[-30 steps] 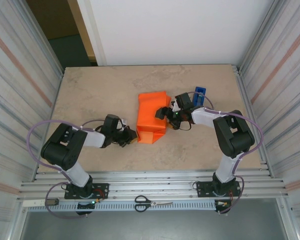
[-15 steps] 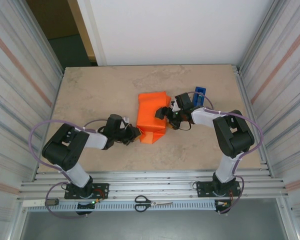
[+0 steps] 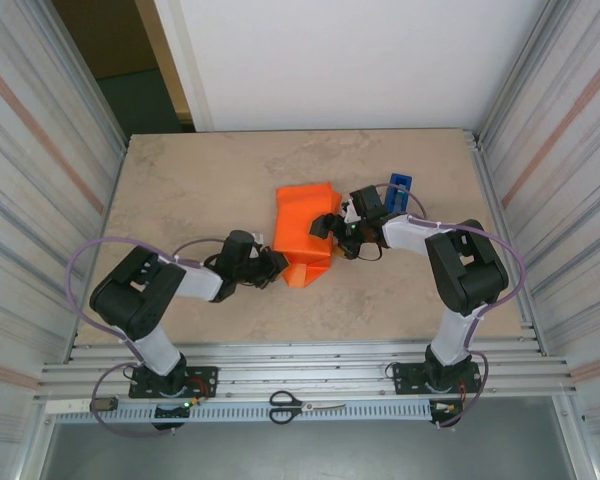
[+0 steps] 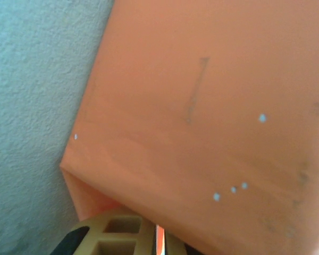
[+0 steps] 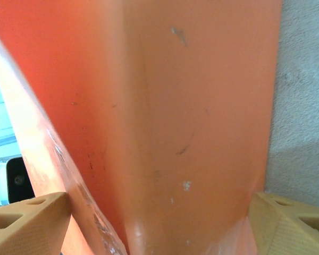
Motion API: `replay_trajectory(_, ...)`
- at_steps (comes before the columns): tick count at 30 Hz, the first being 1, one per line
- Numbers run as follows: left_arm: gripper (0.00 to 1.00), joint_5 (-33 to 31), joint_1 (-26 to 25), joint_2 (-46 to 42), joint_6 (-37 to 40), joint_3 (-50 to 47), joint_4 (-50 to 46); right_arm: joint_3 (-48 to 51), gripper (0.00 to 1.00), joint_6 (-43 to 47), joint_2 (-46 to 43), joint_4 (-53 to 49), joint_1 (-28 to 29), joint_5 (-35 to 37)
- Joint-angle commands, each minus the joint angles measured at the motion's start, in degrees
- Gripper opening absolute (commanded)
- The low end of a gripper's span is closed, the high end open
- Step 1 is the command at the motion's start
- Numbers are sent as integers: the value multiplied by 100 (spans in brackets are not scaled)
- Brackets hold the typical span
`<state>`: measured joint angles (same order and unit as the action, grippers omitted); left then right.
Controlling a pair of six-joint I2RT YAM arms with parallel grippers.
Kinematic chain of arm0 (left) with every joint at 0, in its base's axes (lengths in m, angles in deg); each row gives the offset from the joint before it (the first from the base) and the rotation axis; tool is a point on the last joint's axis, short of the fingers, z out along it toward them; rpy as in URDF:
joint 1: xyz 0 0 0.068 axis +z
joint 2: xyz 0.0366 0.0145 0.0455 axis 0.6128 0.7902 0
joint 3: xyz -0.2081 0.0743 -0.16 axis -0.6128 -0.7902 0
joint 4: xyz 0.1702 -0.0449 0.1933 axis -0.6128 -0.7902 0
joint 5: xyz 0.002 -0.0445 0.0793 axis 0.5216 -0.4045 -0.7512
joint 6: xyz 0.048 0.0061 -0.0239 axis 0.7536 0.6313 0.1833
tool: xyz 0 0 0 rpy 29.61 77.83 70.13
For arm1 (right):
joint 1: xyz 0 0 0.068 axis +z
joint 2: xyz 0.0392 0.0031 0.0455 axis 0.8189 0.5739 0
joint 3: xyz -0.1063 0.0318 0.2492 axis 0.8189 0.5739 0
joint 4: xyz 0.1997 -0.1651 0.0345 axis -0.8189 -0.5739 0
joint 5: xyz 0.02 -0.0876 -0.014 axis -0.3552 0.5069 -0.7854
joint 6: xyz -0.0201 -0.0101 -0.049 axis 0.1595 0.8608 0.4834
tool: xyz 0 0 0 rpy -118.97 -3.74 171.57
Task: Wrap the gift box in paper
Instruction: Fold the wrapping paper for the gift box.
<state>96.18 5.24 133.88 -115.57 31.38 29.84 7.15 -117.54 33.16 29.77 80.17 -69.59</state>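
The orange paper (image 3: 305, 228) lies folded into a bundle at the table's middle; the gift box is hidden under it. My left gripper (image 3: 277, 265) is shut, its tips against the bundle's open near-left end. In the left wrist view the paper (image 4: 202, 106) looms over the left gripper (image 4: 159, 234), and a thin orange sliver shows between the closed fingers (image 4: 117, 234). My right gripper (image 3: 327, 226) is closed on the bundle's right edge. Its tan fingers (image 5: 29, 223) stand wide apart with the folded paper (image 5: 175, 106) between them.
A blue tape dispenser (image 3: 400, 192) stands just behind the right gripper. Scissors (image 3: 307, 405) lie on the rail at the near edge. Bare tabletop (image 3: 190, 190) stretches to the left and back, with ribbed metal walls on both sides.
My left gripper has slid right along the table, shut all the while, and reached the bundle's near-left end. The right arm has not moved.
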Motion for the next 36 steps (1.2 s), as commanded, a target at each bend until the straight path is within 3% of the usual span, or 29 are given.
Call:
replay_trajectory(1,10,-490,-104,177,-308,-38,493,138,85,-115,243,-244,113,114)
replay_trajectory(5,10,-743,-214,291,-421,-64,766,119,85,-100,242,-261,109,80)
replay_trajectory(17,9,-1190,-424,446,-610,-98,396,113,85,-28,228,-347,118,79)
replay_trajectory(29,10,-1059,-462,243,-571,249,-676,138,85,-41,195,-363,125,202)
replay_trajectory(34,10,-1124,-488,-166,-301,471,-1561,138,86,-45,185,-385,134,244)
replay_trajectory(36,11,-1101,-515,-215,-228,425,-1444,139,86,-45,190,-385,133,252)
